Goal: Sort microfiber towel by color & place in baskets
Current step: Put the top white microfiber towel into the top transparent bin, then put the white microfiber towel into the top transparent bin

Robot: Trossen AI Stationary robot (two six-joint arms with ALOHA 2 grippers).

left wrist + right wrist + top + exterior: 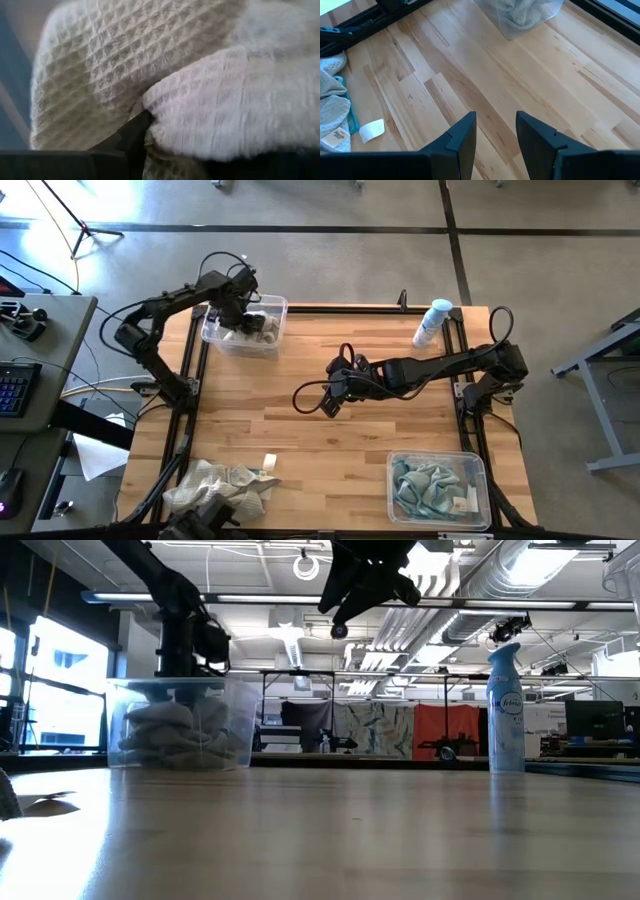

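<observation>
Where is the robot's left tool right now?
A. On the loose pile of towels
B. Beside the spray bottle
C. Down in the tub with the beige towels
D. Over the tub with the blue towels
C: in the high view the left tool reaches into the far-left tub holding the beige towels, and its wrist view is filled with beige waffle cloth.

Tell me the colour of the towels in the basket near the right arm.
Pale teal-blue towels, best in the high view.

beige waffle-weave towels (150,65), teal towels (425,485), pale wood table (340,430)
</observation>
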